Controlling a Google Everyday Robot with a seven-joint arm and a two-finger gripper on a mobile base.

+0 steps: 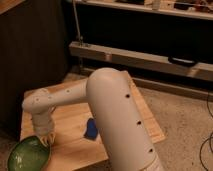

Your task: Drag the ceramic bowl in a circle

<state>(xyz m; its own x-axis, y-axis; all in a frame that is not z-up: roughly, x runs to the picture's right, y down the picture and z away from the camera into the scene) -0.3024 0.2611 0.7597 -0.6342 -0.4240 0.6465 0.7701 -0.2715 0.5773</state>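
The ceramic bowl (28,155) is wide and shallow, glossy green inside with a darker rim. It sits at the front left corner of the wooden table (67,142) and partly overhangs the edge. My gripper (46,139) hangs from the white arm, pointing down at the bowl's right rim, and seems to touch it. My large white arm (115,115) crosses the middle of the view and hides part of the table.
A small blue object (91,129) lies on the table just right of the gripper, partly hidden by the arm. A dark cabinet (30,55) stands behind the table on the left. A metal rail (145,59) runs along the back. Speckled floor (185,125) is on the right.
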